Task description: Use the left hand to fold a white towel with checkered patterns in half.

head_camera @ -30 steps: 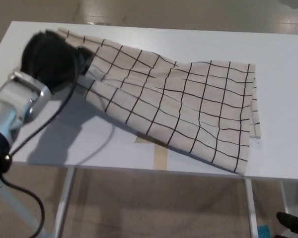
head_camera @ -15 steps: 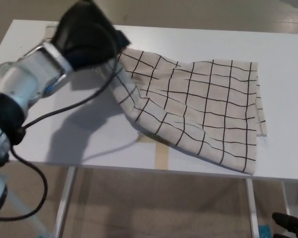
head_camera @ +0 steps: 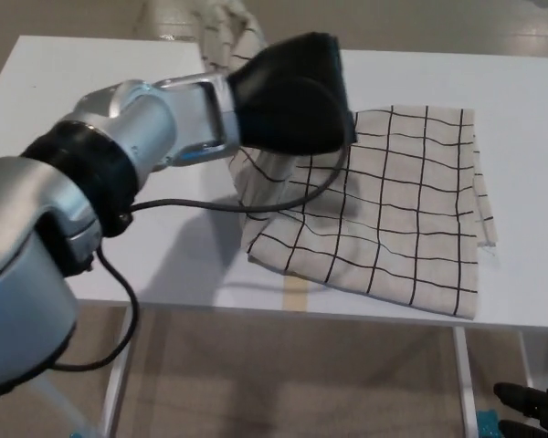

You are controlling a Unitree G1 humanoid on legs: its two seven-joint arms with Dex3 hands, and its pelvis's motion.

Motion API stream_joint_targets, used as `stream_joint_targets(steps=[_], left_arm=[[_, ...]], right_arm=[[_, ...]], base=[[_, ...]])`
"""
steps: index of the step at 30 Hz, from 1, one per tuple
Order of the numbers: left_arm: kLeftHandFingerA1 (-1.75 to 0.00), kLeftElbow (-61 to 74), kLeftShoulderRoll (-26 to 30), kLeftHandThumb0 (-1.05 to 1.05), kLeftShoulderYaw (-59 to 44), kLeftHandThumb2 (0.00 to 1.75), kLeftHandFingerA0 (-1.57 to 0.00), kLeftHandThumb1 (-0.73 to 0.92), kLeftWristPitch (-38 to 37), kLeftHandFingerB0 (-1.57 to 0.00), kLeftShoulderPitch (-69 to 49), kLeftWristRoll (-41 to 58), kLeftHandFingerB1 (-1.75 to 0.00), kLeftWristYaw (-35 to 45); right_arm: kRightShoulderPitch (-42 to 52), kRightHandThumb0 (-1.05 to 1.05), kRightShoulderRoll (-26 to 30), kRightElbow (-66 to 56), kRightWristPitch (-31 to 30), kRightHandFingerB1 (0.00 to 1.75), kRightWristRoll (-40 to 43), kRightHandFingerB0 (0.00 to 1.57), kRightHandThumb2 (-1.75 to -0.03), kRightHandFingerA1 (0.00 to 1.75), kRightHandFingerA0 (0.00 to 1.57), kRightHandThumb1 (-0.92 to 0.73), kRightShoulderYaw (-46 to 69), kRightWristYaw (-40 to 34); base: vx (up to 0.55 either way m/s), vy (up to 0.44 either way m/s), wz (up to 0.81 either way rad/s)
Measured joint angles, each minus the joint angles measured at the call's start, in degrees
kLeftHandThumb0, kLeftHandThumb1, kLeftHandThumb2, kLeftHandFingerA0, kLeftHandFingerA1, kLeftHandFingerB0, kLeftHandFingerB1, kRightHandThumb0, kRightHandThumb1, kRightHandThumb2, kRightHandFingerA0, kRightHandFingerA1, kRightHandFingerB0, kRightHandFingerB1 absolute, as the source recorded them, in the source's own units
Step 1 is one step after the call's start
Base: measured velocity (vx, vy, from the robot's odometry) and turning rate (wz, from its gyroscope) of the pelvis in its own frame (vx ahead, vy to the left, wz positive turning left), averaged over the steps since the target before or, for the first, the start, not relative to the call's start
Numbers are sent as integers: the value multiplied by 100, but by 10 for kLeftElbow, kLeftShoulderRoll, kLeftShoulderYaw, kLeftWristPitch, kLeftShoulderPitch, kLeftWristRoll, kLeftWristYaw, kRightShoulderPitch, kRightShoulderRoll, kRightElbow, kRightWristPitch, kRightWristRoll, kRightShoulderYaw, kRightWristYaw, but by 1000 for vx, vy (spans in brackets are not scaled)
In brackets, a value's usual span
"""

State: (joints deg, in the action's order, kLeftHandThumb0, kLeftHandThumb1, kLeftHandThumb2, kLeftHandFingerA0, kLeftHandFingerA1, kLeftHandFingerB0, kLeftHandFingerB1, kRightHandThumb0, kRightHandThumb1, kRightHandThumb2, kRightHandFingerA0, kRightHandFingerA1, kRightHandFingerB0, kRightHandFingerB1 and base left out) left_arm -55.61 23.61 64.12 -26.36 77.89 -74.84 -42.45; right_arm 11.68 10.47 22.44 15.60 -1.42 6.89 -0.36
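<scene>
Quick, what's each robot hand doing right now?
Left robot hand: shut on the white checkered cloth towel.
Right robot hand: barely in view, cannot tell.

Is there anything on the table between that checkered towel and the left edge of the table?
No. In the head view, the white table left of the checkered towel is bare; only the robot's left hand and arm hang above it, casting a shadow.

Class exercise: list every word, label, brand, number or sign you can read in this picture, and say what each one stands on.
None can be read: the towel bears only a black grid, and the left hand, its arm and the white table show no lettering.
</scene>
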Motion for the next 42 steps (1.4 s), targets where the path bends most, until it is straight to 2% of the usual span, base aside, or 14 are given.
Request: stream_joint_targets(steps=[3, 8, 10, 13, 14, 23, 24, 25, 26, 27, 28, 30, 31, 42], left_arm=[[-175, 2, -10, -38, 2, 54, -87, 47, -7, -91, 8, -6, -142, 0], [-175, 0, -30, -34, 4, 56, -87, 49, -15, -89, 18, -10, -145, 0], [-150, -3, -44, -39, 6, 71, -123, 35, -17, -98, 26, -14, -132, 0], [-152, -4, -70, -40, 11, 70, -123, 34, -19, -98, 34, -18, -134, 0], [-175, -5, -85, -32, 14, 55, -91, 49, -19, -87, 34, -19, -153, 0], [-175, 5, -153, -36, 39, 55, -94, 48, -15, -88, -12, -30, -155, -2], [-152, 5, -167, -42, 48, 72, -127, 35, -14, -101, -33, -32, -131, -2], [-152, 4, -173, -42, 50, 72, -127, 35, -14, -101, -41, -33, -131, -2], [-165, 3, -177, -36, 50, 57, -91, 48, -14, -97, -45, -33, -106, -2], [-98, -2, -186, -42, 51, 55, -76, 48, -15, -78, -58, -32, -56, -1], [-98, -4, -188, -42, 51, 55, -76, 48, -15, -78, -61, -31, -56, 0], [0, -8, -198, -86, 48, 85, 0, 50, -19, 0, -78, -27, -2, 11], [0, -6, -199, -87, 44, 58, 0, 56, -20, 0, -83, -25, 0, 26], [0, 19, -203, -103, 16, 62, 0, 60, -14, 0, -98, -10, -1, 120]], right_arm=[[0, -32, 0, -4, -1, 48, 0, 70, -56, 56, 54, -53, 1, 0], [-1, -32, 0, -6, -4, 48, 0, 70, -56, 56, 54, -54, 2, 1], [-1, -32, 0, -6, -6, 48, -1, 71, -56, 57, 54, -54, 2, 1], [-1, -32, 0, -8, -11, 49, -1, 71, -56, 57, 54, -53, 2, 1], [-1, -32, 0, -11, -14, 48, -1, 72, -56, 56, 53, -53, 2, 1], [-1, -33, 0, -23, -20, 49, -2, 71, -56, 55, 52, -53, 1, 1], [-3, -32, 0, -27, -22, 49, -2, 70, -56, 55, 53, -53, 0, 2], [-3, -32, 0, -28, -23, 49, -2, 70, -56, 55, 53, -53, 0, 2], [-3, -32, 0, -28, -24, 49, -2, 70, -56, 55, 52, -53, 0, 2], [-4, -32, 0, -29, -28, 49, -3, 69, -56, 55, 52, -53, -1, 2], [-5, -32, 0, -29, -29, 49, -3, 69, -56, 55, 52, -53, -1, 2], [-7, -31, 1, -29, -36, 48, -4, 63, -55, 55, 51, -52, -3, 2], [-8, -31, 1, -29, -39, 48, -4, 61, -55, 55, 51, -52, -4, 2], [-19, -26, 1, -29, -46, 48, -4, 60, -55, 54, 49, -53, -5, 2]], base=[[0, 0, 0], [0, 0, 0], [0, 0, 0], [0, 0, 0], [0, 0, 0], [0, 0, 0], [0, 0, 0], [0, 0, 0], [0, 0, 0], [0, 0, 0], [0, 0, 0], [0, 0, 0], [0, 0, 0], [0, 0, 0]])
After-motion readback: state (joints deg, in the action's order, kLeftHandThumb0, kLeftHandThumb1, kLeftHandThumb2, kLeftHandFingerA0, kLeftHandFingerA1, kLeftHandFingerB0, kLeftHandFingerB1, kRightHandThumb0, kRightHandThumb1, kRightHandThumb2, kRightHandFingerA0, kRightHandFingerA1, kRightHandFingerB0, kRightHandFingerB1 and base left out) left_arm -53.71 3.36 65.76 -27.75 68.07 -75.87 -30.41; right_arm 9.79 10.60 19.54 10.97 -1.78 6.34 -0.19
